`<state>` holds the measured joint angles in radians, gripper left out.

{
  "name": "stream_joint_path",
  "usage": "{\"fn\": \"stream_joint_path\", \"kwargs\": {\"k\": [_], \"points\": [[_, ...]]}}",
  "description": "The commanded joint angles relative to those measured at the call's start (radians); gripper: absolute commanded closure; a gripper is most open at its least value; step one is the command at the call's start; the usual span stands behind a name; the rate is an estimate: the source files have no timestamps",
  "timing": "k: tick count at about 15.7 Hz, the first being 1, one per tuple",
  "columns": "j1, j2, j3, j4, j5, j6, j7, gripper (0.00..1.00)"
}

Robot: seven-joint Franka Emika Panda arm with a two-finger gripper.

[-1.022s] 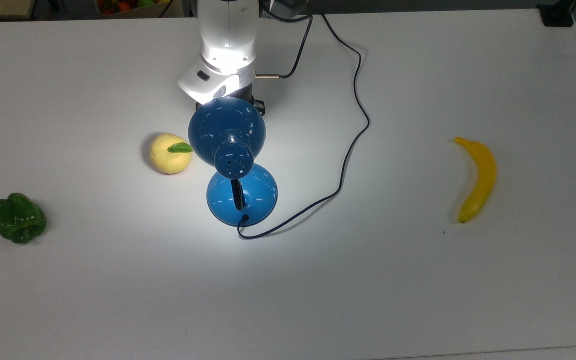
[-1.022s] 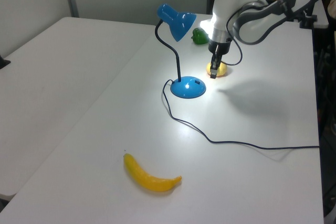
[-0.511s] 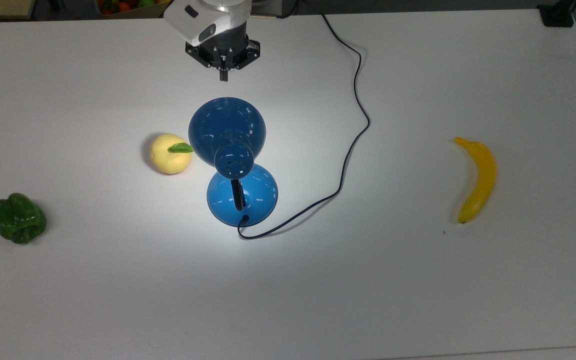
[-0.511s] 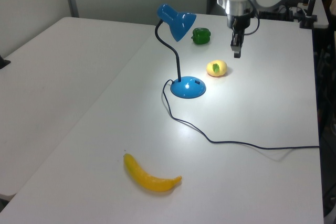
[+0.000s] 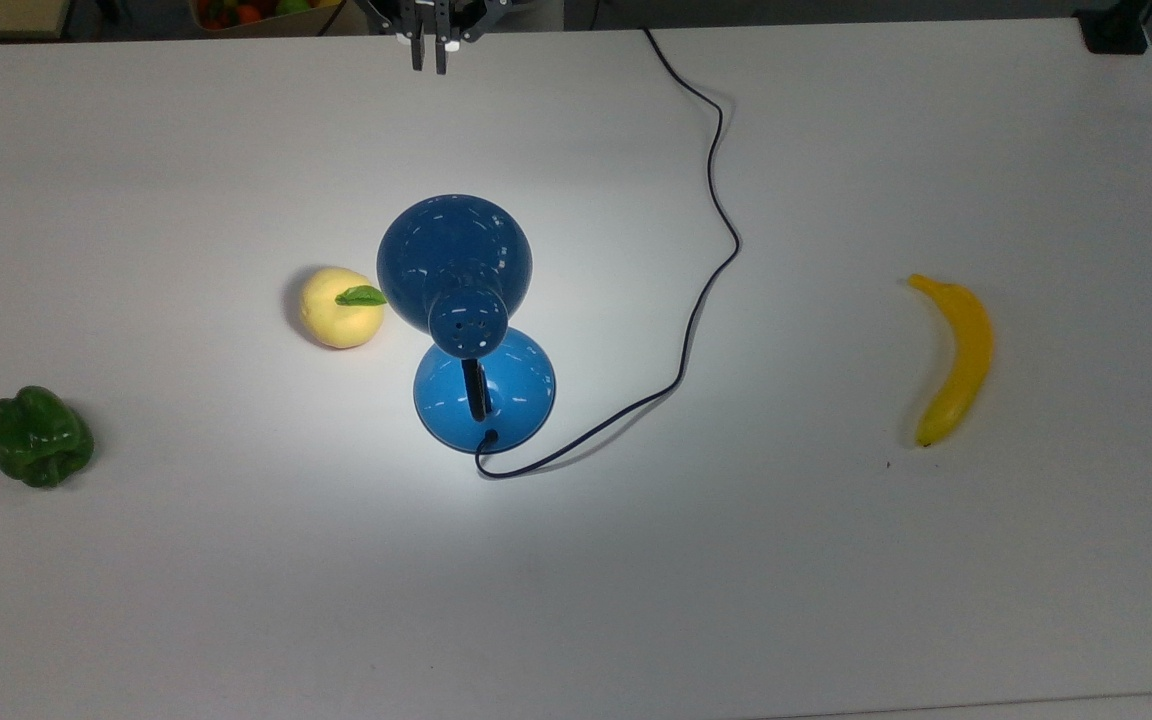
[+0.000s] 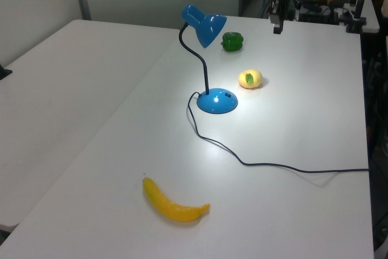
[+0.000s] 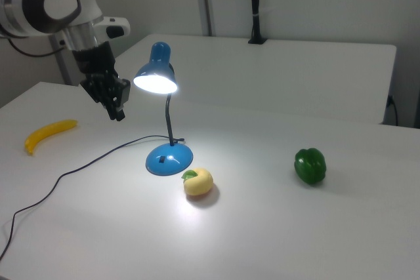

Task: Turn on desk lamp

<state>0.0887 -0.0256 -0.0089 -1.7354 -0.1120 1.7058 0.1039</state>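
The lamp (image 7: 160,73) glows over mid-desk; the gripper (image 5: 429,55), fingers nearly pressed together, hangs above the far edge. A straight return to the lamp clears the cord (image 5: 711,250).

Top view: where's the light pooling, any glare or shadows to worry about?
Top view: a bright pool on the white table around the glossy blue desk lamp, fading to grey at the edges; small specular glints on its shade; the yellow apple-like fruit casts a soft shadow to the top view's left. Right view: the shade's mouth is blown out white.
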Motion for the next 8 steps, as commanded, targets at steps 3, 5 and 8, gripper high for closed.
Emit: {"fn": "stream_joint_path", "kwargs": {"k": [3,5,8], "points": [[-0.014,0.009,-0.011,0.077,0.005,-0.133,0.013,0.0],[-0.015,0.004,-0.013,0.079,0.006,-0.15,0.004,0.0],[-0.018,-0.004,-0.016,0.08,0.015,-0.147,0.0,0.0]]}}
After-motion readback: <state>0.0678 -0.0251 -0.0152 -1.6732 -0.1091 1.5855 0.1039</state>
